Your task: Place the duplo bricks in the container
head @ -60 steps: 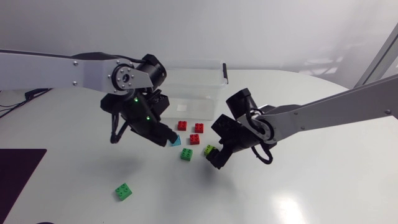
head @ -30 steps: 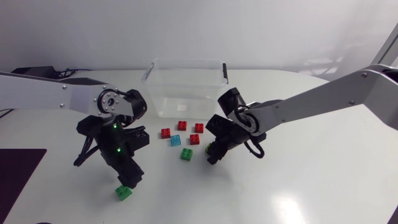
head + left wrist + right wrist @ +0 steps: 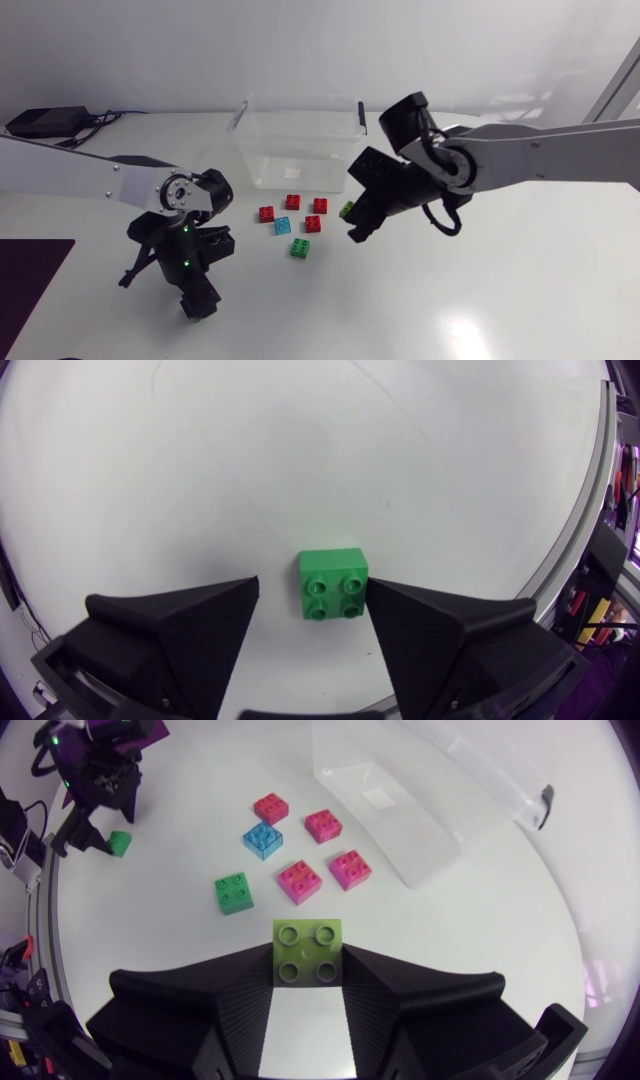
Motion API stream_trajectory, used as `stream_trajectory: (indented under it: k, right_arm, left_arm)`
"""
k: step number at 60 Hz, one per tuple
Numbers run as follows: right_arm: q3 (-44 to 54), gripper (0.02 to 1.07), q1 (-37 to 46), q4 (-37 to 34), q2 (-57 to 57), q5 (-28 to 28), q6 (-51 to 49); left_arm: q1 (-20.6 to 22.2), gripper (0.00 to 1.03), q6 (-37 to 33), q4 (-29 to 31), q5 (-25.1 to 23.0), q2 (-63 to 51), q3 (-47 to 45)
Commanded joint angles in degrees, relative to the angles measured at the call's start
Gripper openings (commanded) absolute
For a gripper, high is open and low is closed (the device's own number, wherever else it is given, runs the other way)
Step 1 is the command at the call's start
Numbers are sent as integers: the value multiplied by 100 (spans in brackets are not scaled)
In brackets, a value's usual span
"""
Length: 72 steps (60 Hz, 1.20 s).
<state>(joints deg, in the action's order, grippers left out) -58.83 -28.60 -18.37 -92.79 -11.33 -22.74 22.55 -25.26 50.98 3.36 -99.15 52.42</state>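
A clear plastic container (image 3: 300, 100) stands at the back middle of the table. My right gripper (image 3: 352, 222) hangs just in front of its right corner, shut on a lime green brick (image 3: 347, 210) that sits between the fingers (image 3: 307, 952). My left gripper (image 3: 197, 300) is low at the front left, open. A green brick (image 3: 333, 584) lies on the table between its fingers; one finger is against the brick, the other stands clear. In front of the container lie several red bricks (image 3: 313, 223), a blue brick (image 3: 282, 226) and another green brick (image 3: 300, 248).
A dark mat (image 3: 30, 270) covers the table's front left edge. A black power adapter (image 3: 40, 122) with its cable lies at the back left. The container (image 3: 420, 810) has black handle clips at its ends.
My left arm swung from beside the blue brick down to the front-left green brick and opened around it. My right gripper shut on the lime brick and lifted it toward the container.
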Motion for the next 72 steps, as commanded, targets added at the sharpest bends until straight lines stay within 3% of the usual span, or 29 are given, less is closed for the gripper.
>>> stream_trajectory:
  k: [1, 7, 18, 27, 41, 56, 60, 72]
  right_arm:
    - [-419, 16, 127, -149, 262, 17, 33]
    - [-832, 16, 232, -220, 288, 26, 235]
    - [-1447, 16, 329, 27, -72, 166, 578]
    - [-2019, 16, 373, 264, -564, 237, 877]
    - [-2906, 18, 487, 466, -1311, 395, 1176]
    - [-3794, 20, 531, 431, -2234, 641, 1176]
    - [-3987, 30, 513, 404, -2419, 773, 1176]
    - [-4567, 89, 522, 88, -2753, 922, 1202]
  left_arm:
    - [-48, 54, -155, -88, -2, -306, -215]
    - [-48, 24, -181, -150, -116, -491, -259]
    - [-40, 20, -269, -405, -151, -491, -452]
    - [-172, 20, -401, -211, -292, 45, -215]
    - [-462, 20, -559, 474, -880, 1170, 848]
    - [-752, 20, -217, 272, -1373, 1285, 2096]
    - [-769, 20, -32, 61, -1469, 1205, 2369]
    - [-883, 21, 627, -871, -1540, 792, 3204]
